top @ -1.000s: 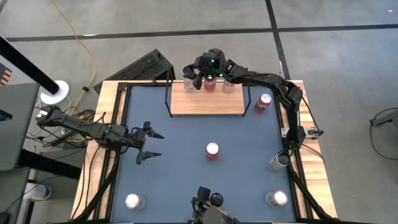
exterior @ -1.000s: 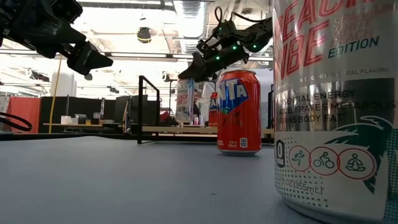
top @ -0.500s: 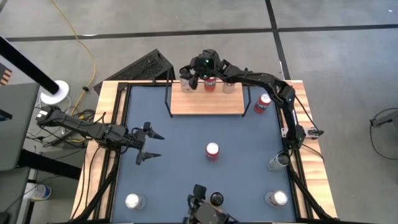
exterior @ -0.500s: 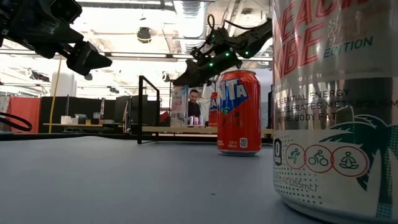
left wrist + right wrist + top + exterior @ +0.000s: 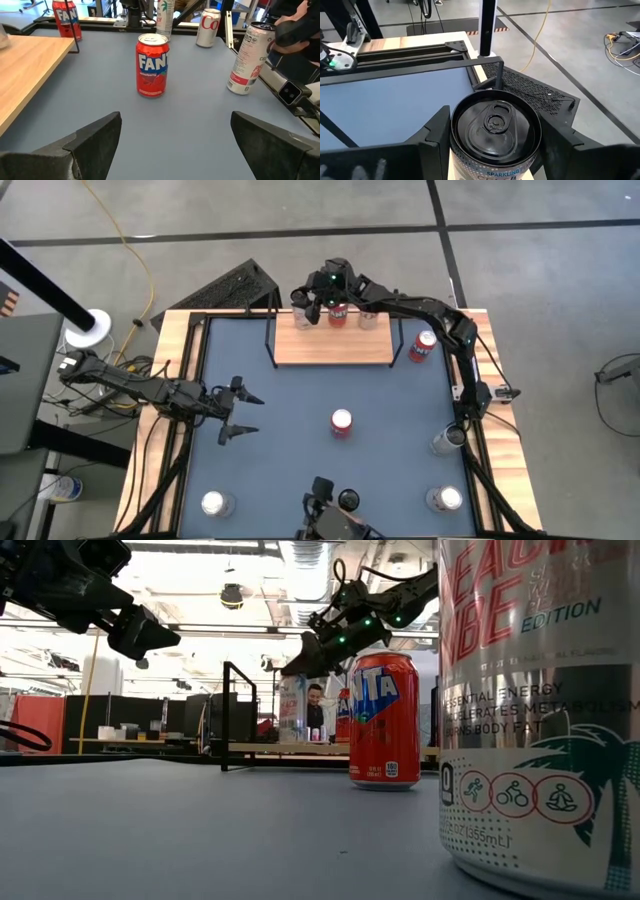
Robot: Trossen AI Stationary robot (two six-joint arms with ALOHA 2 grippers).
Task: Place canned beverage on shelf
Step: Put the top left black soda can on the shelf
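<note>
The shelf (image 5: 331, 346) is a light-wood board on a black wire frame at the table's far side. Three cans stand along its far edge: a pale one with a black top (image 5: 303, 316) at the left, a red one (image 5: 338, 316) and a silver one (image 5: 368, 319). My right gripper (image 5: 308, 304) reaches in from the right and is shut on the left can (image 5: 496, 125). My left gripper (image 5: 240, 413) hangs open over the table's left part, touching nothing; a red Fanta can (image 5: 152, 65) stands ahead of it. My right gripper pinches the can's upper wall (image 5: 459, 152), just under the black rim, between its two fingers (image 5: 434, 142), one on each side. The fingers come from the table's right, slanting slightly down. The can stands upright at the shelf's far left corner; its base is hidden.
The red Fanta can (image 5: 341, 422) stands mid-table. Another red Fanta can (image 5: 424, 346) sits right of the shelf, a silver can (image 5: 447, 440) by the right rail, and two more at the near corners (image 5: 212, 502) (image 5: 445, 498). A tall can (image 5: 540, 710) fills the low view's right.
My right gripper has shifted a little toward the table's left edge with the can, which stays upright.
</note>
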